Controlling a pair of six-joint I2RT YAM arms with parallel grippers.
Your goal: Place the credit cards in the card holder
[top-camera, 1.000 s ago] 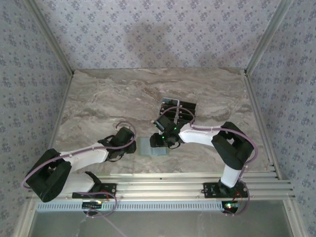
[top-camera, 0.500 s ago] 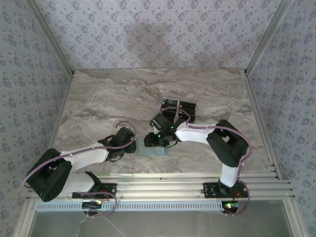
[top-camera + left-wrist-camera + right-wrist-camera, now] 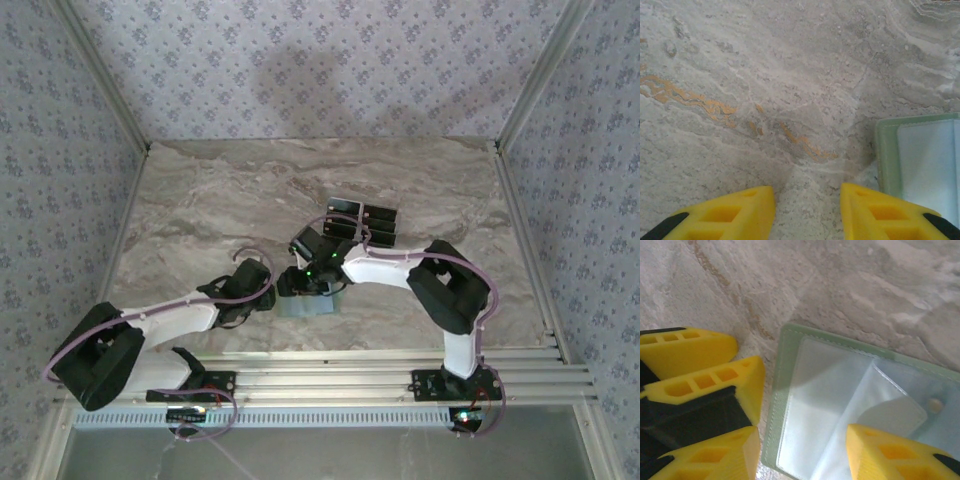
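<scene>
Table (image 3: 790,75): stone or a marble print, I cannot tell which; grey with rusty veins, matt, a little grainy.
Card holder (image 3: 772,410): soft pale-green cover, matt, with a seam along the edge.
Inner pockets (image 3: 815,405): thin clear plastic, smooth, with a weak shine.
My left gripper (image 3: 807,192): fingers (image 3: 725,212) of hard yellow plastic, matt, with black parts.
My right gripper (image 3: 804,432): fingers (image 3: 890,450) of the same yellow plastic.
Credit cards (image 3: 362,222): black; finish too small to judge.
Arms (image 3: 385,268): smooth white shells, black joints.
Rails (image 3: 350,362): bare ribbed metal, dull grey.
Walls (image 3: 300,70): patterned, matt, like cloth or paper.
</scene>
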